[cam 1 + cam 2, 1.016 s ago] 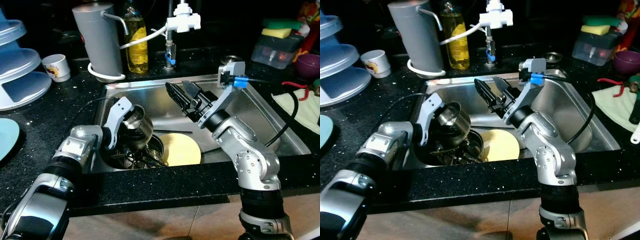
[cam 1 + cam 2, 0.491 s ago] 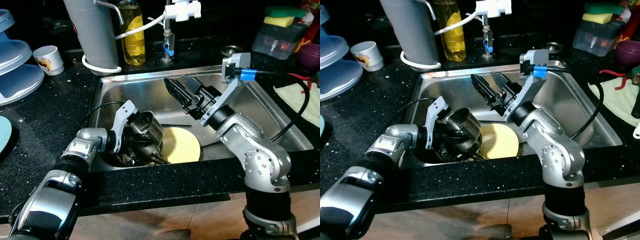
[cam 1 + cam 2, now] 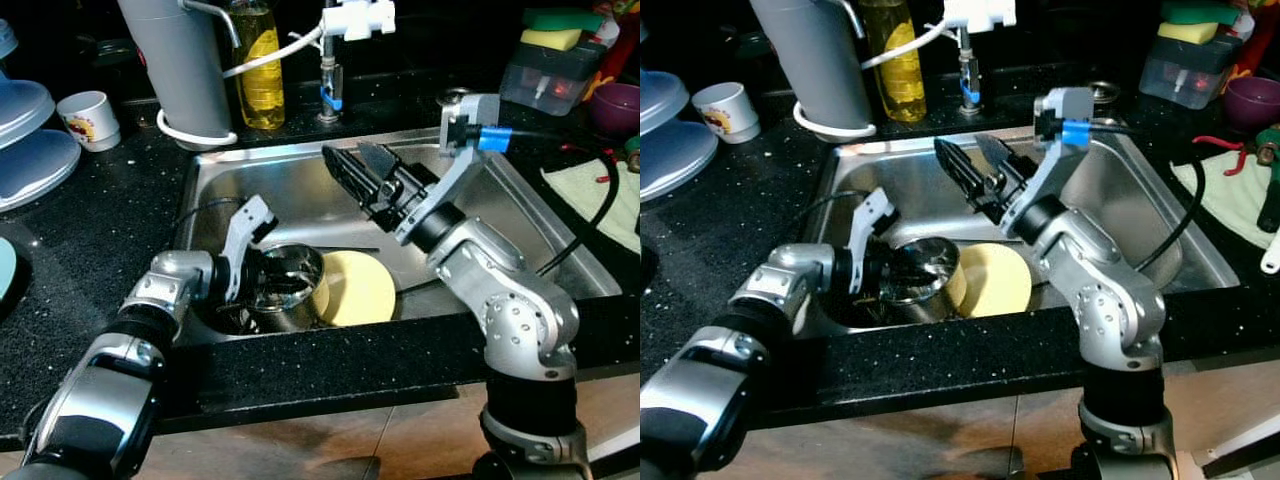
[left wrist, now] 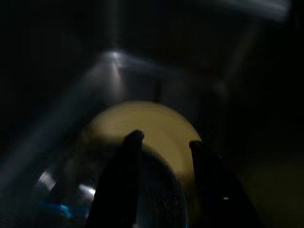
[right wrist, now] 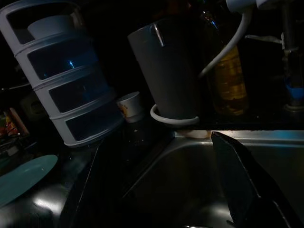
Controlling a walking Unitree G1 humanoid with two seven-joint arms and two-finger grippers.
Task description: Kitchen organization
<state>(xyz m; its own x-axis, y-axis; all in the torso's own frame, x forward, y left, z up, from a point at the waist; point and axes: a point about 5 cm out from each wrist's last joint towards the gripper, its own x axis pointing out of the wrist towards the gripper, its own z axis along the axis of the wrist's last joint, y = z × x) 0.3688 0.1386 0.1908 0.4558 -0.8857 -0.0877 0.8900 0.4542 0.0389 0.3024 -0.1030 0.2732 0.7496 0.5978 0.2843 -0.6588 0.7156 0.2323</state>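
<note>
The left end effector (image 3: 262, 283) reaches down into the sink (image 3: 520, 215) and has its fingers open around the rim of a steel pot (image 3: 290, 287), one finger inside and one outside in the wrist view. The pot sits low at the near left of the basin, among dark utensils and touching a pale yellow plate (image 3: 358, 288). The right end effector (image 3: 357, 172) hovers above the middle of the basin with its fingers spread apart, holding nothing. The risk, as I judge it, is the thin rim hold: a wet steel pot could slip or swing as it is lifted, knock the plate, or snag the utensils under it. The right arm's cable could also catch on the sink edge. The desk (image 3: 90, 230) is black speckled stone, dimly lit, carrying a grey jug (image 3: 180, 60), a yellow bottle (image 3: 258, 70), a small cup (image 3: 86, 118) and a blue tiered rack (image 3: 30, 140).
</note>
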